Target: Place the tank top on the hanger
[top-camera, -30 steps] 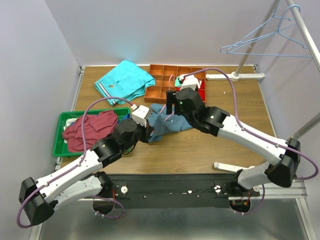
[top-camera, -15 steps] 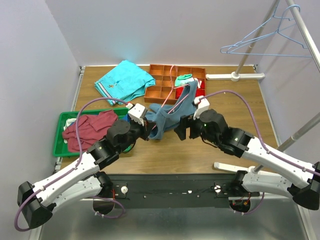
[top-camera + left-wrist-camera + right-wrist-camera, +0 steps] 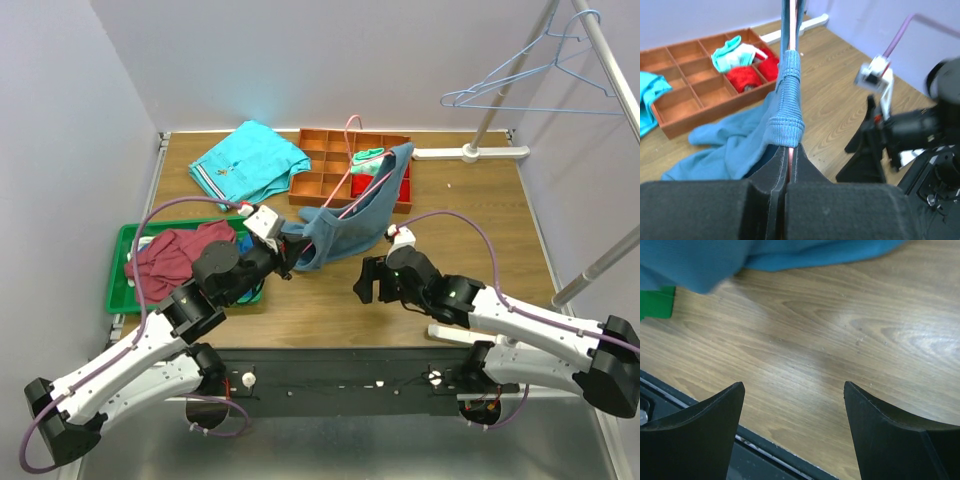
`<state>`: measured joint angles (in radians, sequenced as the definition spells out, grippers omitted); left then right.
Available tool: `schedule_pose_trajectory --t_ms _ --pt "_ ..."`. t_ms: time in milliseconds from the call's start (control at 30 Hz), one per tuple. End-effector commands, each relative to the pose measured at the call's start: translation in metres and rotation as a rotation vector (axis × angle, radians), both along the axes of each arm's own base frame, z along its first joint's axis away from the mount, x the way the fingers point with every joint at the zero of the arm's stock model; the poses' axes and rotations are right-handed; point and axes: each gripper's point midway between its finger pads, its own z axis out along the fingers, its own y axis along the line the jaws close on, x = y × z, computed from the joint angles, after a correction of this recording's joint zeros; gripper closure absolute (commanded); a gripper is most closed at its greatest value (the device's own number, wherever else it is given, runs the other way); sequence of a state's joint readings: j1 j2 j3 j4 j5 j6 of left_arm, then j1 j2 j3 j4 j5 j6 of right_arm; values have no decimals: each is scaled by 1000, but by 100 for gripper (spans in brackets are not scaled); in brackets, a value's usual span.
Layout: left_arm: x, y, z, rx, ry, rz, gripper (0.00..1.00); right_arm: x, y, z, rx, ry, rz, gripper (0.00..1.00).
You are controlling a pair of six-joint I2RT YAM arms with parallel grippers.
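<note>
My left tool (image 3: 287,254) pinches the thin pink wire hanger (image 3: 790,151) carrying the dusty steel-blue cloth tank top (image 3: 345,225) just ahead, while my right tool (image 3: 792,386) hangs spread above the wooden bench (image 3: 830,340).

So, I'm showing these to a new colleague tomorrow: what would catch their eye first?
The blue tank top hanging off a pink hanger, held up over the middle of the table by the left pincer, which is shut on the wire. Next, the right pincer, open and empty nearby on the right, and the bright turquoise shirt at the back left.
</note>
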<state>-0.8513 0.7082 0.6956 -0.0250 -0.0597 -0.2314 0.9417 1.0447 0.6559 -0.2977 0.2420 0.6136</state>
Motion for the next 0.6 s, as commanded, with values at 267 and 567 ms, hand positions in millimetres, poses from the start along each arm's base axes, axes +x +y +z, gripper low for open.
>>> schedule_pose_trajectory --t_ms 267,567 --pt "-4 -29 111 -7 -188 -154 100 3 13 -38 55 32 -27 13" --pt "-9 -48 160 77 -235 -274 100 3 22 -45 47 31 19 13"
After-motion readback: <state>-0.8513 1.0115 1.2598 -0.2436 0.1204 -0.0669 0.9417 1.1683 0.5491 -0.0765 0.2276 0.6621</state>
